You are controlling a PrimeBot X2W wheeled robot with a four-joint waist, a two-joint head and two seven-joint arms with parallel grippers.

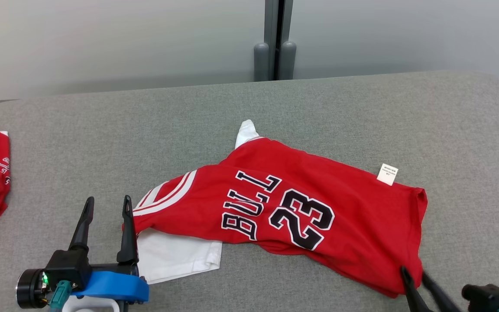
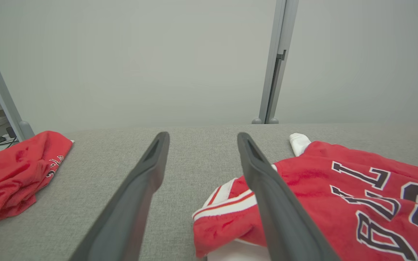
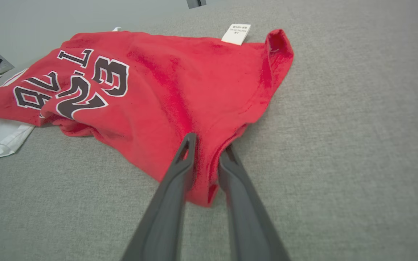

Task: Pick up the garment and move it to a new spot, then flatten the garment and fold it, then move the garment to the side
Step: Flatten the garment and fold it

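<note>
Red garment [image 1: 362, 212], black-and-white lettering [image 1: 249, 209]

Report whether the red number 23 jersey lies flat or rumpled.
Rumpled, not flat: the red jersey lies creased and skewed, folds running across it, one hem corner bunched up between the opening fingers of the right gripper.

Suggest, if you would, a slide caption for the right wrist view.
Right gripper opening around a corner of the red jersey on the grey surface, white tag at its far edge.
</note>
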